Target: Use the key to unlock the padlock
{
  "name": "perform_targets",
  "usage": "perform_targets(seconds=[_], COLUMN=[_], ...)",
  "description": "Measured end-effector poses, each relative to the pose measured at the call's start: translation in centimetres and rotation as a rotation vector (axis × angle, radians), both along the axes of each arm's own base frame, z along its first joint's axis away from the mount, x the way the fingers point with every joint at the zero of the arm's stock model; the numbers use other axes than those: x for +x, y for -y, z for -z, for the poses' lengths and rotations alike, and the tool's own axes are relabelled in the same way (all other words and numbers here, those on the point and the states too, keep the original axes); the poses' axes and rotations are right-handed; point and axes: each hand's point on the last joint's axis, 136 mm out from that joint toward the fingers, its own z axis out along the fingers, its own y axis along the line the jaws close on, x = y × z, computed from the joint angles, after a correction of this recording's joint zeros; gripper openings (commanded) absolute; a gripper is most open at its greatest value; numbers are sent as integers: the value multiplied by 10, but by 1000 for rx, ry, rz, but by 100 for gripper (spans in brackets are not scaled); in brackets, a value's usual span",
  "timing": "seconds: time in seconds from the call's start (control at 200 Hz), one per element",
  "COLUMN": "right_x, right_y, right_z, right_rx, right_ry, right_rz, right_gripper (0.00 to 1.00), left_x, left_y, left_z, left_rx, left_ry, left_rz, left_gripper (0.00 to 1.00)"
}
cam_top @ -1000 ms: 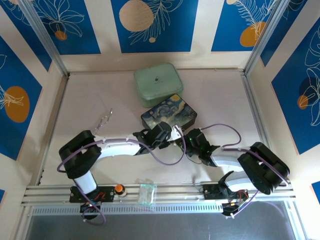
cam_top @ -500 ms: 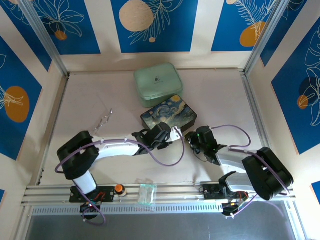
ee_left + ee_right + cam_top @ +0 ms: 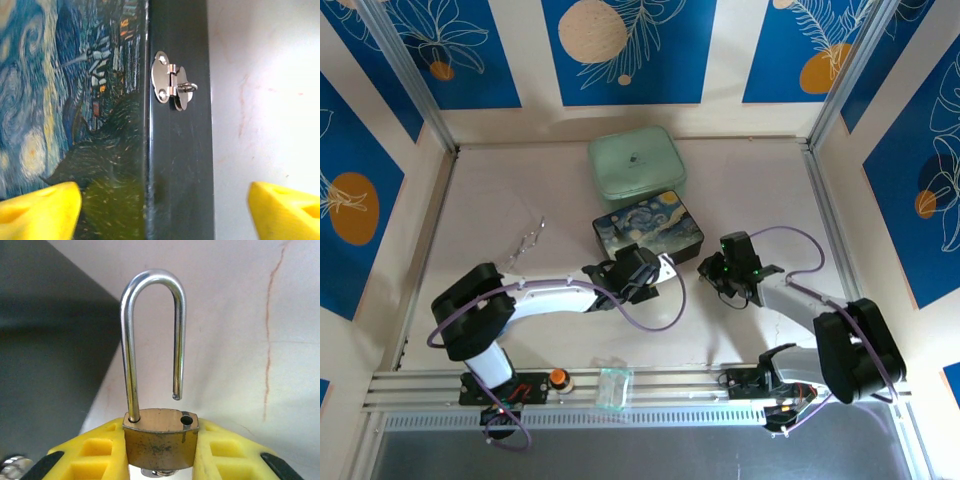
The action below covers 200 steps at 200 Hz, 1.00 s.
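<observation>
Padlock [image 3: 159,442], scuffed brass, sits bottom centre, clamped in the right pincer [image 3: 160,434] between ribbed yellow fingers [image 3: 95,455]; its smooth steel hoop stands upright, free end out of its hole.

Left wrist view: the left pincer [image 3: 165,210] is spread wide at the bottom corners, facing a painted box [image 3: 75,100] with a shiny latch [image 3: 170,87].

From above, both pincers sit mid-frame just below the box.

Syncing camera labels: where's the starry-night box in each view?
Top external: starry-night box, table centre, just nearer than the mint-green case.
Left wrist: left and middle; painted lid, dark side with latch.
Right wrist: dark mass upper left, probably its side.
Shared landmark: pale table right of the box.
</observation>
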Motion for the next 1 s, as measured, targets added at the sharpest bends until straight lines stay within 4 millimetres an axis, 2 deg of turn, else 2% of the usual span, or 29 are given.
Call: perform_targets(seconds=[0.17, 0.515, 0.625, 0.805, 1.001], right_x=[-7, -11, -15, -12, -11], right_y=[0, -3, 0, 6, 16], right_z=[14, 12, 14, 12, 8], right_rx=[-94, -202, -239, -310, -378], right_ry=[-115, -210, -244, -286, -324], right_rz=[-116, -270, -302, -348, -391], right_gripper=[26, 26, 26, 27, 27], left_x=[8, 7, 12, 24, 20], left_y=[-19, -43, -52, -76, -89], left_z=[2, -3, -4, -2, -7], left_rx=[7, -95, -115, -153, -226], left_ry=[9, 26, 35, 24, 7], left_rz=[-117, -284, -348, -476, -526], left_gripper=[99, 99, 99, 99, 99])
